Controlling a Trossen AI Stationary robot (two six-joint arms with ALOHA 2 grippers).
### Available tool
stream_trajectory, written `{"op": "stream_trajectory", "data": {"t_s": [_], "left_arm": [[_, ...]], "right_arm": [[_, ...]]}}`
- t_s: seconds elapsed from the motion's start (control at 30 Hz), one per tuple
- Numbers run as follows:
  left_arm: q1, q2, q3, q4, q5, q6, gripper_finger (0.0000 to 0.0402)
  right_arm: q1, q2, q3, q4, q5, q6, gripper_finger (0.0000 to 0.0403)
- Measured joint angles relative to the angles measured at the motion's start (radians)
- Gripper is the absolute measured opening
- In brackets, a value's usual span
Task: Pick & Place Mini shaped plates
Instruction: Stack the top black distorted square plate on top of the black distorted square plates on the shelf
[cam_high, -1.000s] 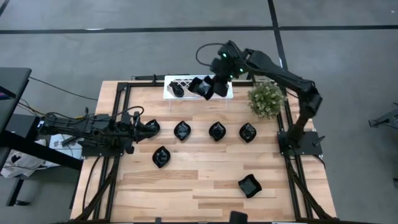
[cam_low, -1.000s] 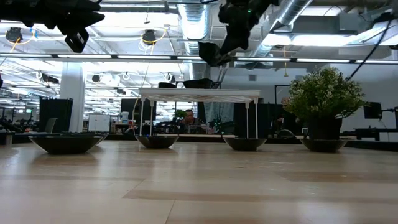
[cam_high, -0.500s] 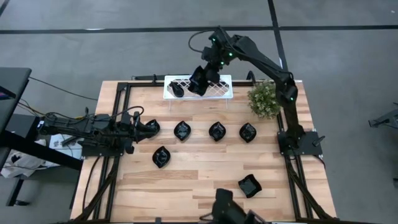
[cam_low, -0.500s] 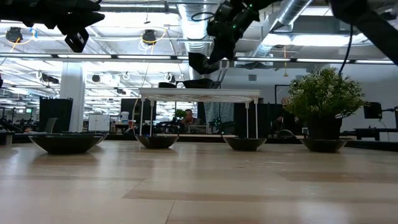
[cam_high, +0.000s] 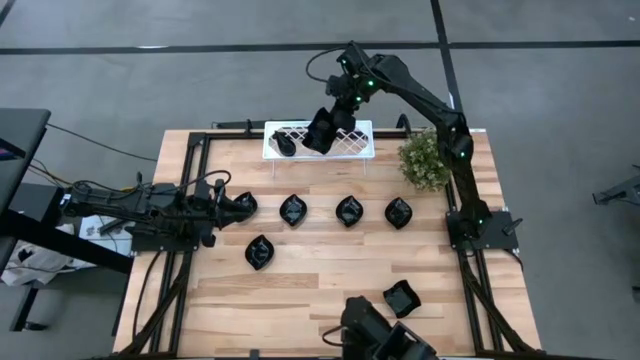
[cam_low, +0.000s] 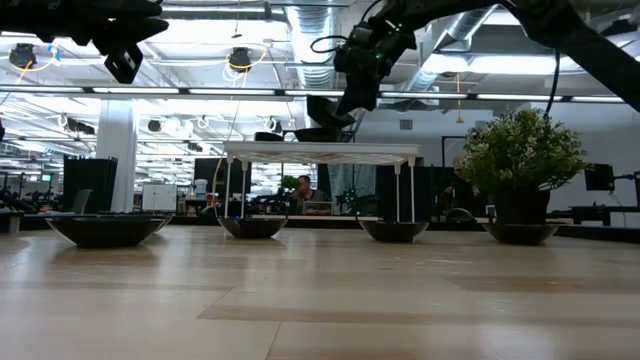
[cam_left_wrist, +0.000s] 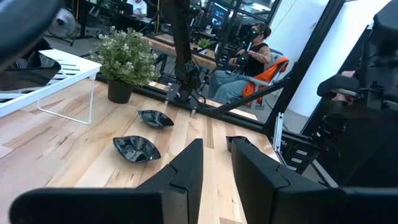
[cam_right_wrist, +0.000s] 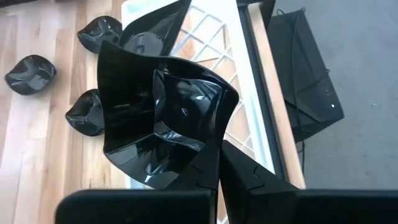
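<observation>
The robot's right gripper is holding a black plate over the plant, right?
Not quite. The right gripper does hold a black plate, but it is over the white rack, not the plant. The high view shows the plant standing apart, beside the rack.

A grey concrete floor (cam_high: 560, 120) crossed by dark lines surrounds the pale wooden plank counter (cam_high: 320, 280). Beyond it lies an open office with exposed silver ceiling ducts (cam_low: 300, 30), long strip lights (cam_low: 200, 91) and a white square column (cam_low: 118, 150). A seated person (cam_left_wrist: 249, 59) occupies an orange chair (cam_left_wrist: 268, 70).
</observation>
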Motion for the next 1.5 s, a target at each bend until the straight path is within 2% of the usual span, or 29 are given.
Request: {"op": "stream_trajectory", "data": {"t_s": [0.33, 1.5], "left_arm": [[0.000, 0.000, 0.000, 0.001, 0.000, 0.000, 0.0086], [0.000, 0.000, 0.000, 0.003, 0.000, 0.001, 0.0086]], "right_arm": [[0.026, 0.034, -0.002, -0.027, -0.015, -0.027, 0.0000], [0.027, 0.030, -0.004, -0.055, 0.004, -0.077, 0.0000]]}}
